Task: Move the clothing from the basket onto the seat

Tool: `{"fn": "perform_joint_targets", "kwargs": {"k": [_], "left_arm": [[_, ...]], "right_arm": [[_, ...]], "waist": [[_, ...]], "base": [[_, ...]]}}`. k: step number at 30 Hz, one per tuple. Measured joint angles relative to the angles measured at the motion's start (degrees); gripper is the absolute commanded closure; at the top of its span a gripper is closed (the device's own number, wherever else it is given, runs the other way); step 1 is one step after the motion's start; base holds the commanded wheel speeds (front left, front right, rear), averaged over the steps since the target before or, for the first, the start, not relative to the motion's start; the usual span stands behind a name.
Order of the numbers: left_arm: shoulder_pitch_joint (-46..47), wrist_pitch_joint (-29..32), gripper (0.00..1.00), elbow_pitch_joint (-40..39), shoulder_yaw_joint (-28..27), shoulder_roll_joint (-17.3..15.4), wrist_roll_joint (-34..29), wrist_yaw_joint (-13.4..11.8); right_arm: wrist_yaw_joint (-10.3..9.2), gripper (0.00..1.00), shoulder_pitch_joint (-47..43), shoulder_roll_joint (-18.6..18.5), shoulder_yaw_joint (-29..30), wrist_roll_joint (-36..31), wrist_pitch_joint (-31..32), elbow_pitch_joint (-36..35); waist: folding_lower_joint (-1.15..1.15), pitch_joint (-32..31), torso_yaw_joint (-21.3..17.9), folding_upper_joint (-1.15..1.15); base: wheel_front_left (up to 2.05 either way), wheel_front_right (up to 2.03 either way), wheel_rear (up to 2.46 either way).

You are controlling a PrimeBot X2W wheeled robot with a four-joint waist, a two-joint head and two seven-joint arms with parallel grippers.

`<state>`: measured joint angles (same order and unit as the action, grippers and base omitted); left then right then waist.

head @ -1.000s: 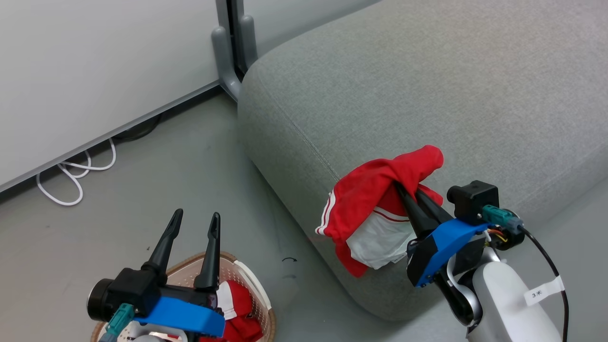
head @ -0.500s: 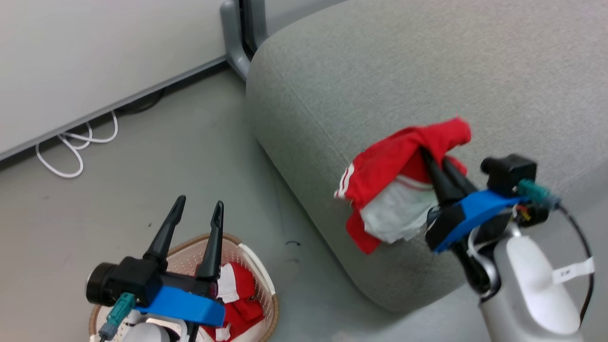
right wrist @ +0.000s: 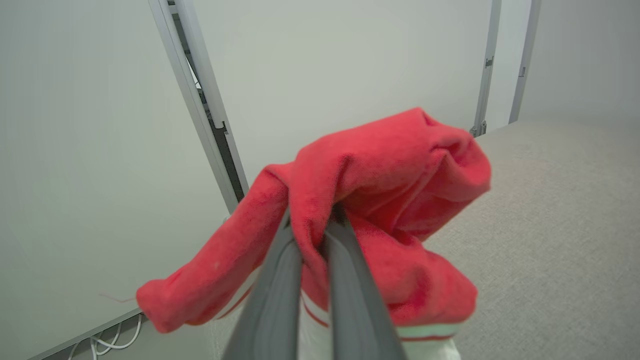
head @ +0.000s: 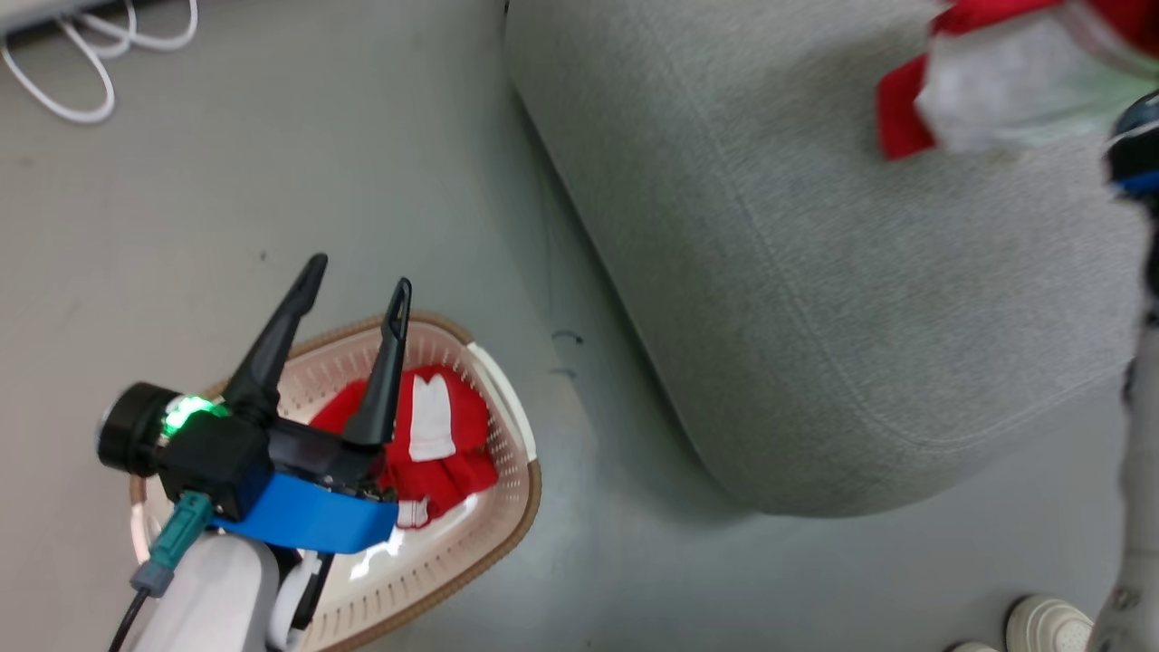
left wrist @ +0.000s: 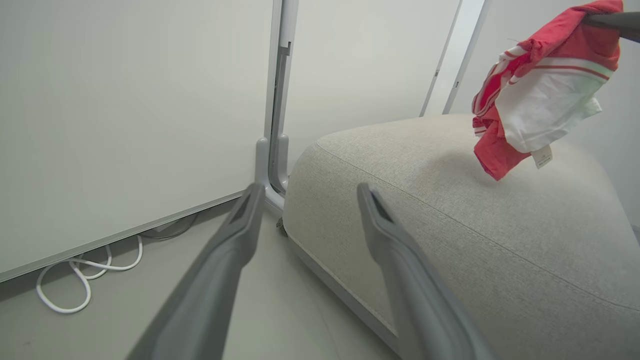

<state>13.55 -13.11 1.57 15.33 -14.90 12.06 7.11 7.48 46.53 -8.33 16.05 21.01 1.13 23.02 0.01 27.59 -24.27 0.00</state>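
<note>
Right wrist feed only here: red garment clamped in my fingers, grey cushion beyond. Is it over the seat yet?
Observer: Yes. The left wrist view shows the held garment hanging above the seat, apparently clear of the fabric.
Operator: Anything left in the basket?
Observer: One more red garment lies inside the basket.
Operator: And my left gripper?
Observer: The left gripper is open and empty, over the basket in the head view.
</note>
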Motion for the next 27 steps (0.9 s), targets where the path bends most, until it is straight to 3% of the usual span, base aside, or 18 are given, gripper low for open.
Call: {"fn": "perform_joint_targets", "kwargs": {"k": [6,16,17,19,20,21,27], "left_arm": [[2.13,2.00,0.00,-6.62,-0.29,-2.57,-0.80,0.00],[3.08,4.12,0.00,-15.17,-0.79,-4.71,-2.18,-0.60],[3.08,4.11,0.00,-15.30,-0.80,-4.72,-2.18,-0.70],[3.09,3.92,0.00,-15.24,-0.66,-4.67,-2.14,-0.75],[3.09,3.65,0.00,-15.06,-0.62,-4.60,-2.08,-0.76],[3.10,3.42,0.00,-14.77,-0.58,-4.53,-1.99,-0.77],[3.26,1.62,0.00,-11.96,0.23,-3.55,-1.30,-0.77]], "right_arm": [[0.00,1.00,9.79,-4.98,7.66,1.80,-0.56,5.97],[0.00,1.00,16.17,-5.50,13.80,-1.83,-2.63,21.46],[0.00,0.94,16.32,-5.48,13.93,-2.33,-3.04,22.68],[0.00,0.55,16.50,-5.60,14.10,-3.53,-4.23,24.97],[0.00,0.09,16.67,-5.70,14.11,-4.06,-4.24,26.14],[0.00,0.00,16.74,-5.79,14.08,-4.37,-4.60,26.93],[0.00,0.00,16.64,-6.90,13.50,-5.73,-6.00,30.74]], "waist": [[0.00,8.02,1.67,0.00],[0.01,18.70,3.38,0.00],[0.01,19.26,3.52,0.00],[0.01,19.70,4.01,0.00],[0.01,19.57,4.24,0.00],[0.00,19.29,4.38,0.00],[0.00,16.33,4.95,0.00]], "base": [[0.00,0.00,0.00],[0.00,0.00,0.00],[0.00,0.00,0.00],[0.00,0.00,0.00],[0.00,0.00,0.00],[0.00,0.00,0.00],[0.00,0.00,0.00]]}}
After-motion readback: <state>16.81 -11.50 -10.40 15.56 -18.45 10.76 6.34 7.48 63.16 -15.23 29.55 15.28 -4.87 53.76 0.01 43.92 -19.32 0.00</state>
